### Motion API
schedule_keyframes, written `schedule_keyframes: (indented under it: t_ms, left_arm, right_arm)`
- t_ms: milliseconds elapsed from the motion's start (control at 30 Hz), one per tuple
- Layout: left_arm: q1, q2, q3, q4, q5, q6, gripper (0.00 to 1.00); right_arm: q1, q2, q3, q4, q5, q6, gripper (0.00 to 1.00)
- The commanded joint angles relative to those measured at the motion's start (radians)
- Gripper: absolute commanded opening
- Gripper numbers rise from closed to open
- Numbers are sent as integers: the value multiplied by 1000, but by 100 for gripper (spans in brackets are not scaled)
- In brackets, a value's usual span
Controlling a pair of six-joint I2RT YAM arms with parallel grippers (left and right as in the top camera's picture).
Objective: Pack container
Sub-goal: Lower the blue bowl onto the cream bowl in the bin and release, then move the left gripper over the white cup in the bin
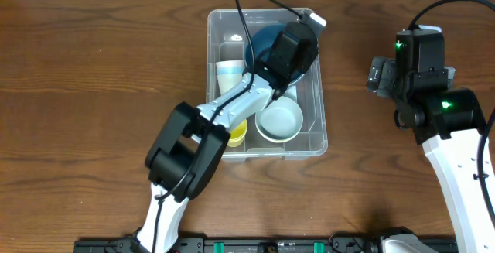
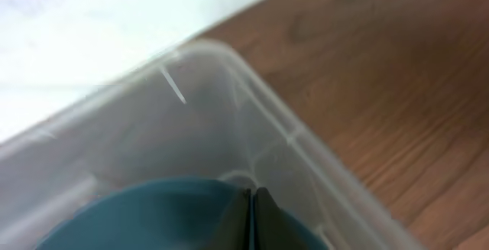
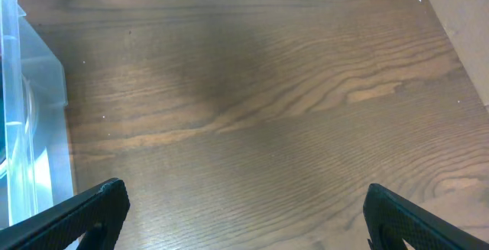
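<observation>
While the container (image 1: pixel 319 121) is seen standing on the table (image 1: pixel 93 67) at its far middle, the left arm is reached into it from the near side. A teal bowl (image 1: pixel 259 40) is held in the far part of the container, a white bowl (image 1: pixel 280 121) in the near right part, a white cup (image 1: pixel 229 73) at the left wall and a yellow cup (image 1: pixel 238 135) in the near left corner, partly hidden under the arm. The left gripper (image 2: pixel 250 215) is shown in the left wrist view with its jaws pressed together, only a thin seam being left between them. It is placed right at the teal bowl's rim, by the container's far right corner. Whether the rim is pinched between the jaws cannot be told.

A white patch (image 1: pixel 318 19) is seen at the container's far right corner; any writing on it is too small to be read. Green lights are shown on the right arm.

The right gripper (image 3: pixel 244 208) is held well apart from the container, to its right, with its jaws spread wide over bare wood and nothing between them. Only the container's wall is caught at the left edge of the right wrist view.
</observation>
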Motion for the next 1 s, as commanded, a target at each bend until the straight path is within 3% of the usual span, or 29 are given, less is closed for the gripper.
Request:
schedule_keyframes:
  t_ms: [0, 200, 433, 533, 700, 967]
  left_arm:
    - [7, 16, 5, 21, 1, 66, 6]
    - [10, -58, 5, 23, -91, 106, 6]
    - [57, -186, 6, -109, -203, 121, 6]
    - [111, -226, 6, -219, -203, 88, 6]
    - [230, -257, 6, -418, -182, -76, 6]
    - [366, -251, 6, -544, -16, -118, 6]
  right_arm:
    - [-7, -10, 15, -2, 10, 8, 99]
    - [-7, -10, 15, -2, 10, 8, 99]
    - [-7, -10, 15, -2, 10, 8, 99]
    - [-7, -10, 15, -2, 10, 8, 99]
    - [-7, -10, 15, -2, 10, 8, 99]
    - [-7, -10, 15, -2, 10, 8, 99]
